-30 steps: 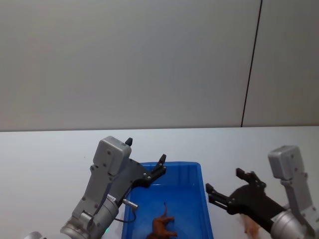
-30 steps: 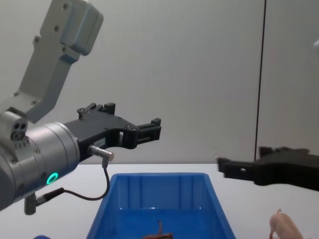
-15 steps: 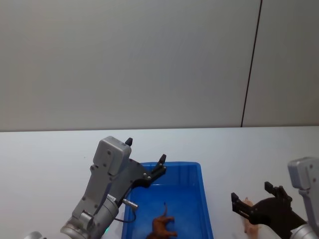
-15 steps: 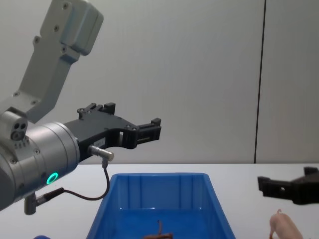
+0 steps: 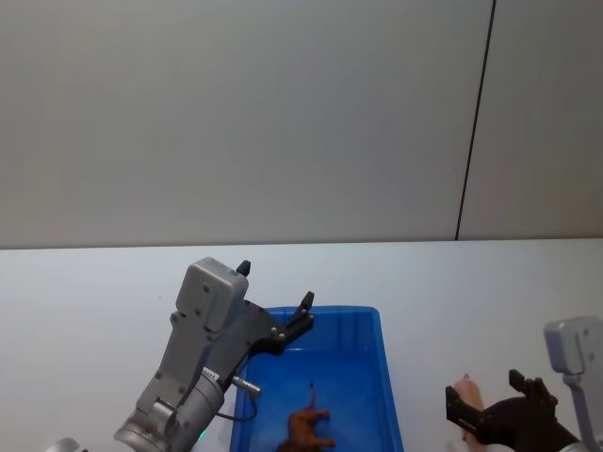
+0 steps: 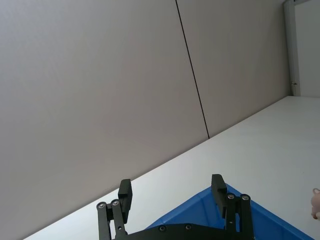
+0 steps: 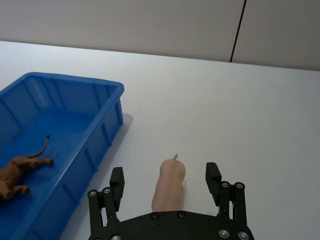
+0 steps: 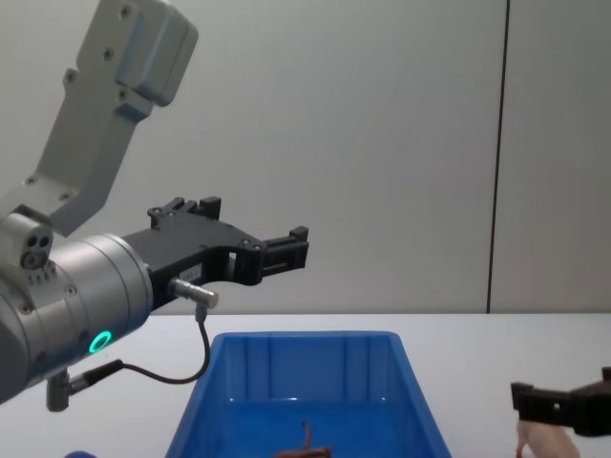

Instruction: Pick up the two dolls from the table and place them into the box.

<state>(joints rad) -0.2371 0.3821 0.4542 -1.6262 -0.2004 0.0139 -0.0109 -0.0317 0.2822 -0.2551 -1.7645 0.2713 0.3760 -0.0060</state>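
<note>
One brown doll (image 5: 306, 428) lay in the box (image 5: 369, 316) | my right gripper (image 7: 165, 173), wide open, straddled the pink doll (image 7: 170, 191) for pinching | my left gripper (image 6: 171, 184) hung open, empty, over the box.

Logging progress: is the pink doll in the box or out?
Out. The pink doll lies on the table beside the box, flanked by the open right gripper.
</note>
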